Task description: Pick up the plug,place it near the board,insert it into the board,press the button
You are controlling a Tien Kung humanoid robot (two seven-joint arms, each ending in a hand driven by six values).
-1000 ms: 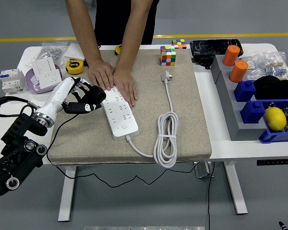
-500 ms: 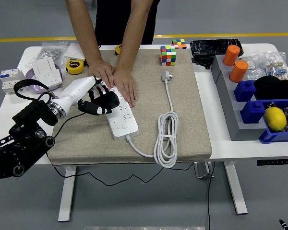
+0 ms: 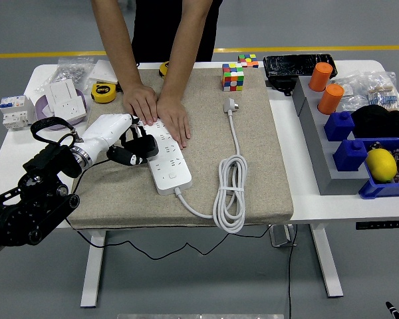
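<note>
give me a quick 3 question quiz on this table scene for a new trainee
1. True or false: the plug is already in the power strip.
2. What holds the power strip down at its far end? A) a person's hands B) a tape measure C) the puzzle cube
3. The robot's left hand is at the strip's ____ side in the picture.

Key: 1 false, it is in the robot's left hand. 2 A. 3 left.
</note>
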